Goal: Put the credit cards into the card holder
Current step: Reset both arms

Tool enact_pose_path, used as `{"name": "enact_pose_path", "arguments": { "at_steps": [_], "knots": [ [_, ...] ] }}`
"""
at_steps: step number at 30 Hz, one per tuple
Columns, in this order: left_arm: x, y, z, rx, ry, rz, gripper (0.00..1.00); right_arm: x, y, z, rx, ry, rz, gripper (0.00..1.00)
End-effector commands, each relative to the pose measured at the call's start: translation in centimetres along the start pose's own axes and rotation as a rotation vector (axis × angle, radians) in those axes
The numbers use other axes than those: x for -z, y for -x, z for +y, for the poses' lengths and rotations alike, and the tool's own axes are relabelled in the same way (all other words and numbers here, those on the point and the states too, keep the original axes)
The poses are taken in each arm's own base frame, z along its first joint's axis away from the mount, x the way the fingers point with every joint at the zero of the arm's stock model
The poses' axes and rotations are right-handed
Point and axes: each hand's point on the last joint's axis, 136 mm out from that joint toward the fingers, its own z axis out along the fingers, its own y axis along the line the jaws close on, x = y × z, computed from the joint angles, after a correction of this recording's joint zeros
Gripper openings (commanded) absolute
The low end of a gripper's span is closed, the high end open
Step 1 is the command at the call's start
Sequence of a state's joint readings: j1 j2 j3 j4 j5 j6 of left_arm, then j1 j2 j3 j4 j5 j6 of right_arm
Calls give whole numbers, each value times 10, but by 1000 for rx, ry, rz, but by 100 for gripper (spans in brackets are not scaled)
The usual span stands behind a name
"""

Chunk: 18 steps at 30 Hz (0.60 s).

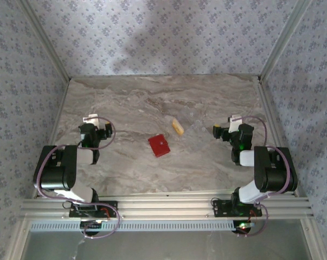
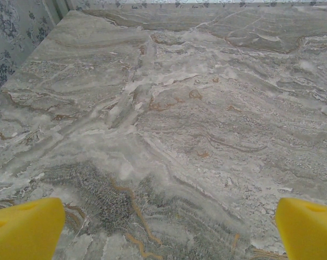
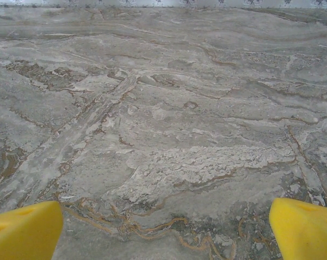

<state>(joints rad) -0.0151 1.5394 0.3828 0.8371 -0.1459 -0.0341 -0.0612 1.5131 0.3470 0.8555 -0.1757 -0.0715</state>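
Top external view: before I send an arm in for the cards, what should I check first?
1. Left gripper open and holding nothing: ok.
2. Right gripper open and holding nothing: ok.
3. Credit cards lying free on the table, apart from the card holder: ok.
4. Card holder opened to take cards: not ok, it looks folded shut.
5. Number of cards in the pale stack: cannot tell.

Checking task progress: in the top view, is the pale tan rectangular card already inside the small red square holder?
No, the pale tan rectangular card lies on the marble tabletop, apart from the red square holder.
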Motion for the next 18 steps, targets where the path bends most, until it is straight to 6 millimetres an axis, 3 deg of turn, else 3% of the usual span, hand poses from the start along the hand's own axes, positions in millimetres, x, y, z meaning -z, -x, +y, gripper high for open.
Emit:
{"name": "enact_pose_path", "arguments": {
  "at_steps": [1,8,18],
  "knots": [
    [0,11,0,-12,10,-36,100,-3,5,-1,-8,8,-8,100],
    [4,13,18,30,127,-58,100,-3,6,-1,-7,7,-10,100],
    [2,13,16,24,117,-51,100,-3,6,-1,-8,7,-7,100]
  ]
}}
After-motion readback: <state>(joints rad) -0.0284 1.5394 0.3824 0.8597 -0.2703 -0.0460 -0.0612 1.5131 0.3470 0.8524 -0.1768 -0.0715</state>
